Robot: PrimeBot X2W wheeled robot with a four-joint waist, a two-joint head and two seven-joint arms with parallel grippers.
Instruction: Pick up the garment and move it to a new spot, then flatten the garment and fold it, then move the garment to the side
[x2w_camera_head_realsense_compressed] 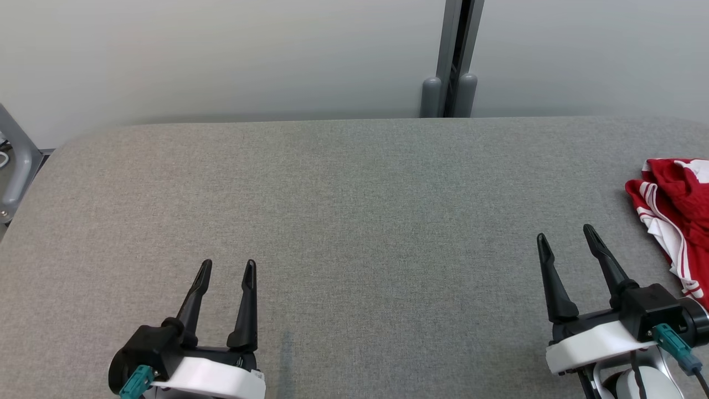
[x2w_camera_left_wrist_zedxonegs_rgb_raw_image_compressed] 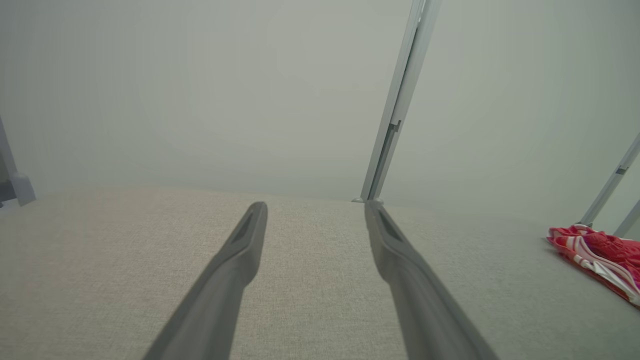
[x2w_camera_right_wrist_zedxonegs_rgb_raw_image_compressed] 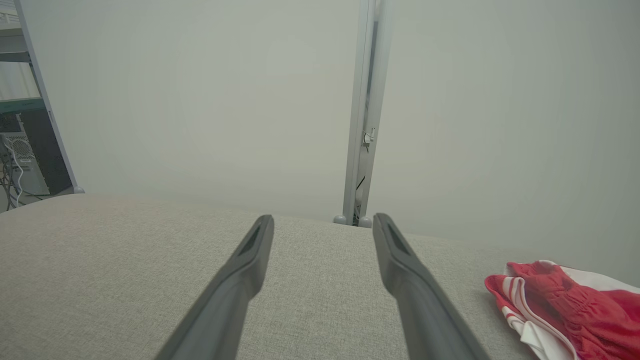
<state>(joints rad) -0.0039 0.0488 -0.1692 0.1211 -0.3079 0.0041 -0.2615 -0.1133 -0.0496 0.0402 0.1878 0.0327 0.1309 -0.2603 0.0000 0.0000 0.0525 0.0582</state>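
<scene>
Garment [x2w_camera_head_realsense_compressed: 674, 216] bunched at table [x2w_camera_head_realsense_compressed: 343, 221] right edge; right gripper [x2w_camera_head_realsense_compressed: 566, 241] fingers apart, near it, left gripper [x2w_camera_head_realsense_compressed: 228, 270] likewise apart; both empty.

Left gripper [x2w_camera_head_realsense_compressed: 229, 262] and right gripper [x2w_camera_head_realsense_compressed: 565, 231] have tapered black fingers [x2w_camera_head_realsense_compressed: 247, 302], white shells [x2w_camera_head_realsense_compressed: 216, 381], perhaps teal plugs [x2w_camera_head_realsense_compressed: 671, 341]

Nothing can be read in any view: no writing, number, brand or sign. The garment [x2w_camera_head_realsense_compressed: 673, 205], lying on the tabletop [x2w_camera_head_realsense_compressed: 354, 221] just to the right of the right claw [x2w_camera_head_realsense_compressed: 565, 231], shows white stripes on red, and no lettering or logo on it is legible.
</scene>
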